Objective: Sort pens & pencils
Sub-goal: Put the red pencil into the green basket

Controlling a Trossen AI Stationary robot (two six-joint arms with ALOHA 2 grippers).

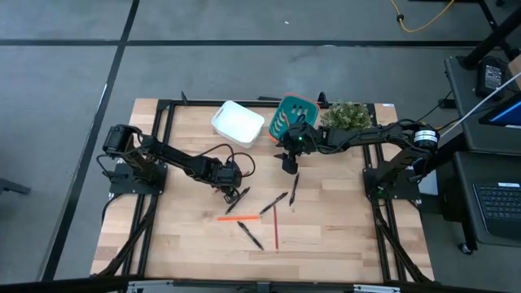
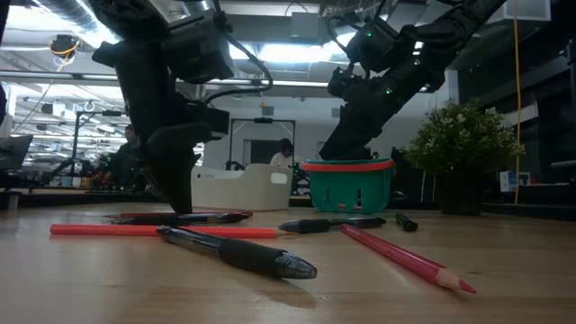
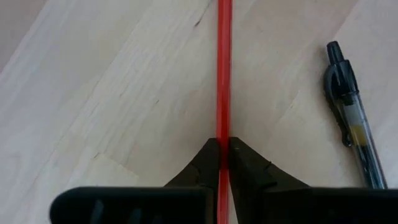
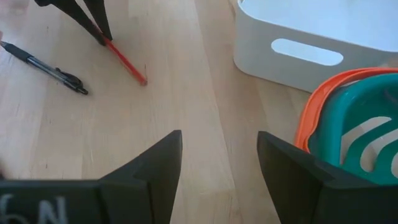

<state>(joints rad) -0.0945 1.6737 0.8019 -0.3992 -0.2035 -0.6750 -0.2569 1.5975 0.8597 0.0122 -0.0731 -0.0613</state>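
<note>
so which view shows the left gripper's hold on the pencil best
The left wrist view: the left gripper is shut on the red pencil, seen close. The right wrist view shows it farther off. The high view shows it tiny, and the low view shows only the dark fingers.

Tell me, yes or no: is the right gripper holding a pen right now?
No. In the right wrist view the right gripper has its jaws spread apart with only bare table between them, beside the teal basket.
</note>
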